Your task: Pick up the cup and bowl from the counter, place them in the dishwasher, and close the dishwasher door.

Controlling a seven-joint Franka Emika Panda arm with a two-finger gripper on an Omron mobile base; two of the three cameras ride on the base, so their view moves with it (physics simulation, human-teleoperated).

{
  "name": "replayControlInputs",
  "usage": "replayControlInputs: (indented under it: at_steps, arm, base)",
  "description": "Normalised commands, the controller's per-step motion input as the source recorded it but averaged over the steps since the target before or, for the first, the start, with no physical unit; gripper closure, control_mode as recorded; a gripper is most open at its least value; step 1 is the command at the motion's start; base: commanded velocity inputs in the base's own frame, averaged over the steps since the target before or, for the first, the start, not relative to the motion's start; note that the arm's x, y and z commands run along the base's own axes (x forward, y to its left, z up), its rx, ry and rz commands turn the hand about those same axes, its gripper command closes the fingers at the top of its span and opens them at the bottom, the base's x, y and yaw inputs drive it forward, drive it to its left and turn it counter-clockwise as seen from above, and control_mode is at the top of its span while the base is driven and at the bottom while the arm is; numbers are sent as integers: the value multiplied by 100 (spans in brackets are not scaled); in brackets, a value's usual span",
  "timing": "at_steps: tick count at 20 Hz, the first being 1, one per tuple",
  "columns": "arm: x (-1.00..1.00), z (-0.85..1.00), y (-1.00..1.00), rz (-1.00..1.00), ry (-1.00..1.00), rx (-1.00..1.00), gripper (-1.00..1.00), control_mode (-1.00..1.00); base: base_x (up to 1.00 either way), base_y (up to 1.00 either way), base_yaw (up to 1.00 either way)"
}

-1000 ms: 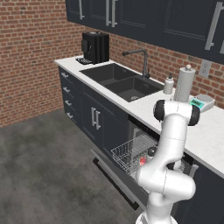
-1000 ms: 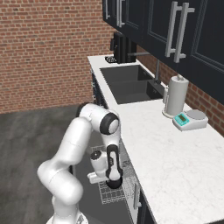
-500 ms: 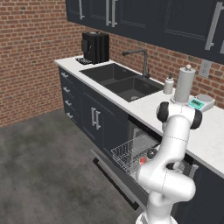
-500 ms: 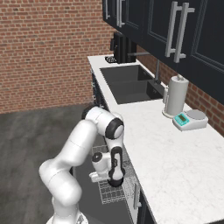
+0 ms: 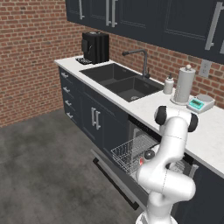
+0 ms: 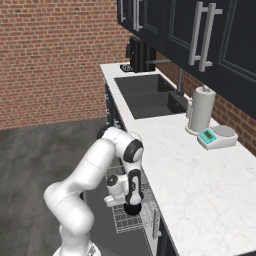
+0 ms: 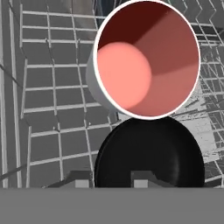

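Because both were meant for washing, the shallow round black bowl (image 7: 148, 153) was set beside the grey red-lined cup (image 7: 146, 59) on the silvery wire rack (image 7: 52, 109), while the gripper (image 7: 111, 181) jaws were open.

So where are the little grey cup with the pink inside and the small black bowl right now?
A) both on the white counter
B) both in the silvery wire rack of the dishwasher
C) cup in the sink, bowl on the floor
B: in the hand view the grey cup with the pink inside and the small black bowl sit side by side on the silvery wire rack.
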Motion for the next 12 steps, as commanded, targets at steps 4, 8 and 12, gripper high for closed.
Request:
replayControlInputs:
  at_steps: [4,8,12]
  arm:
    - [21,-10,-5,0,0,0,-100,-100]
    - [0,1,-5,0,-3,0,-100,-100]
    - [-61,51,1,0,-14,0,-100,-100]
  base:
    - [0,0,0]
    - [0,0,0]
    - [0,0,0]
